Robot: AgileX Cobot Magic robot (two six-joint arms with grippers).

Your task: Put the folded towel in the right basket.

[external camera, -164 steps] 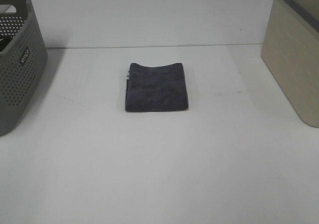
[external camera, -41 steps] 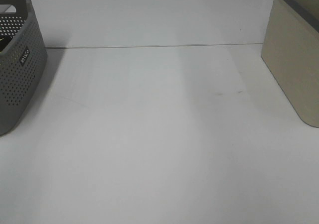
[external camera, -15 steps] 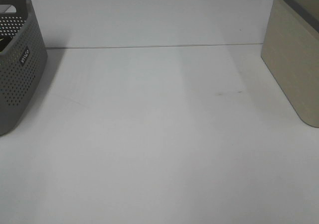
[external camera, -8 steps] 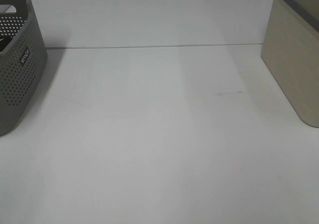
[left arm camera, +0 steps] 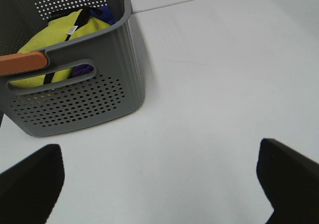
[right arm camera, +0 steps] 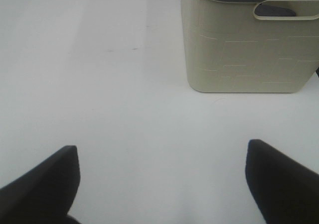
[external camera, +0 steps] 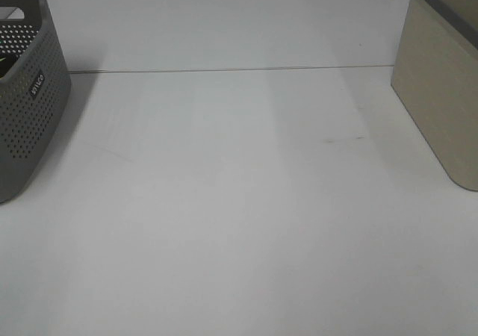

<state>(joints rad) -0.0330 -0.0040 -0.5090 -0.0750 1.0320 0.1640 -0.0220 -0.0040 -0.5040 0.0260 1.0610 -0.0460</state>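
Observation:
The folded dark towel does not show on the white table [external camera: 239, 201]. The beige right basket [external camera: 441, 89] stands at the table's right edge and also shows in the right wrist view [right arm camera: 249, 45]. A dark patch [right arm camera: 271, 9] shows through its handle slot, and I cannot tell if it is the towel. My left gripper [left arm camera: 159, 184] is open and empty, its fingertips [left arm camera: 30, 184] wide apart above bare table. My right gripper [right arm camera: 159, 184] is open and empty, a little way in front of the beige basket. Neither arm shows in the exterior view.
A grey perforated basket [external camera: 26, 89] stands at the left edge. The left wrist view shows it [left arm camera: 75, 94] holding yellow [left arm camera: 55, 30] and blue cloth, with an orange piece [left arm camera: 22, 63] on its rim. A thin seam [external camera: 224, 70] crosses the table's back.
The dark towel that lay in the middle of the table in the oldest frame is gone from it. My right gripper has opened wider over the last few seconds.

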